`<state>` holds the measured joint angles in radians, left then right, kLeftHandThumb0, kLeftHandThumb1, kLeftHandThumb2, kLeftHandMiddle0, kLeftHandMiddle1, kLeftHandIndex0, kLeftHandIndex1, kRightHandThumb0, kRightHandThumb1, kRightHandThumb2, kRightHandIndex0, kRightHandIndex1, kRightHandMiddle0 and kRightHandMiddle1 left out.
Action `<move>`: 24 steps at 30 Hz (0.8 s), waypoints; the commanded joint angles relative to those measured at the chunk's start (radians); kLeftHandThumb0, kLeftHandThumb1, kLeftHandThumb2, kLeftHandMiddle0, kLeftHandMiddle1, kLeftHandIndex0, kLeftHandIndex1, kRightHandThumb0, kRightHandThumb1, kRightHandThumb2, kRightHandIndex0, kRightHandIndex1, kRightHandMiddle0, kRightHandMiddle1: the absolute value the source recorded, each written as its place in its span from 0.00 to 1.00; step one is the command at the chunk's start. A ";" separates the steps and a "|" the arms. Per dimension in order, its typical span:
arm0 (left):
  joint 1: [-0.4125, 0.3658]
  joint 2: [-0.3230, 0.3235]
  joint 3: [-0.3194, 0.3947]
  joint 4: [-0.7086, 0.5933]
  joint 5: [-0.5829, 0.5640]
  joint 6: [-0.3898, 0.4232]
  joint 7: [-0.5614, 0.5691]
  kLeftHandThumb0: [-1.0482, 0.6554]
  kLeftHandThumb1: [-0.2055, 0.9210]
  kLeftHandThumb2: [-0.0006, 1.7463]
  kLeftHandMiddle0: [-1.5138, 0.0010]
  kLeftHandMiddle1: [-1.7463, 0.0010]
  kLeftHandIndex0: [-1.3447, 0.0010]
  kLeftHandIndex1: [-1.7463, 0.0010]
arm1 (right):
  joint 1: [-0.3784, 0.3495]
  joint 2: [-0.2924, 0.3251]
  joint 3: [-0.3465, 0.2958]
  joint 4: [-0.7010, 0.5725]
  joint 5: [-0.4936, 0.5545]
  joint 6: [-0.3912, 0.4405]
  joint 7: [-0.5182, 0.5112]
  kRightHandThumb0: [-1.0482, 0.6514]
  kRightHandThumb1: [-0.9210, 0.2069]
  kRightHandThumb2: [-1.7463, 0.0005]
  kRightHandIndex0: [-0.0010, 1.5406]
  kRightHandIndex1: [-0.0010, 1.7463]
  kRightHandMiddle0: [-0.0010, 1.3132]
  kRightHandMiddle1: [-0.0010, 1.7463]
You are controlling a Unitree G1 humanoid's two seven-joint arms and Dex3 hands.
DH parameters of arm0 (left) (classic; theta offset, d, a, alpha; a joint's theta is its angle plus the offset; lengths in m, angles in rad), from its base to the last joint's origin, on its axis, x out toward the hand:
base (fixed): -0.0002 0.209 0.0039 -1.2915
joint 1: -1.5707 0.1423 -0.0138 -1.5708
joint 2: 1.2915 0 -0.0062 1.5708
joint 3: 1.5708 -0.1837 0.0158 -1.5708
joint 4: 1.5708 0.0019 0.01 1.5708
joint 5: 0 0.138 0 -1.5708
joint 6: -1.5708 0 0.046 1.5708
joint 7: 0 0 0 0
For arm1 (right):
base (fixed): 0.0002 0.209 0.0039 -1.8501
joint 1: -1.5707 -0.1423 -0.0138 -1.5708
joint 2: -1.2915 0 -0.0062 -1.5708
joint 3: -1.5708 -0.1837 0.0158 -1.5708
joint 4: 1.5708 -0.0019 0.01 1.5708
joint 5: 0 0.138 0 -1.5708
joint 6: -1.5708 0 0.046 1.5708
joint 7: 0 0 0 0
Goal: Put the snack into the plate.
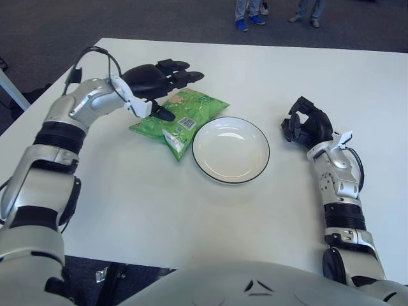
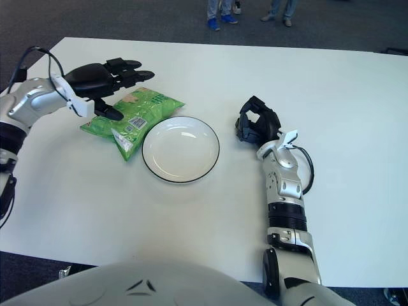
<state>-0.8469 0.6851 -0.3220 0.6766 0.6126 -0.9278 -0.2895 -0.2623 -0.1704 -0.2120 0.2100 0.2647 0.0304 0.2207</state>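
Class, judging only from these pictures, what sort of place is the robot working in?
Probably an office or lab demonstration space: a large plain white table, dark carpeted floor, and the legs of people standing beyond the table.

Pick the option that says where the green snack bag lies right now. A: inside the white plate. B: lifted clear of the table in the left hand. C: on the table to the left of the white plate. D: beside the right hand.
C: the green snack bag lies flat on the white table, left of the empty black-rimmed white plate, with the left hand open over it.
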 commanded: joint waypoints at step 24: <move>-0.048 -0.124 -0.119 0.074 -0.188 0.046 -0.425 0.00 1.00 0.26 1.00 1.00 1.00 1.00 | 0.070 0.030 0.002 0.001 0.007 0.052 -0.016 0.35 0.47 0.29 0.84 1.00 0.43 1.00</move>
<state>-0.8694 0.5603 -0.4220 0.7366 0.4341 -0.8725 -0.6749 -0.2540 -0.1640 -0.2123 0.1839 0.2658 0.0474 0.2156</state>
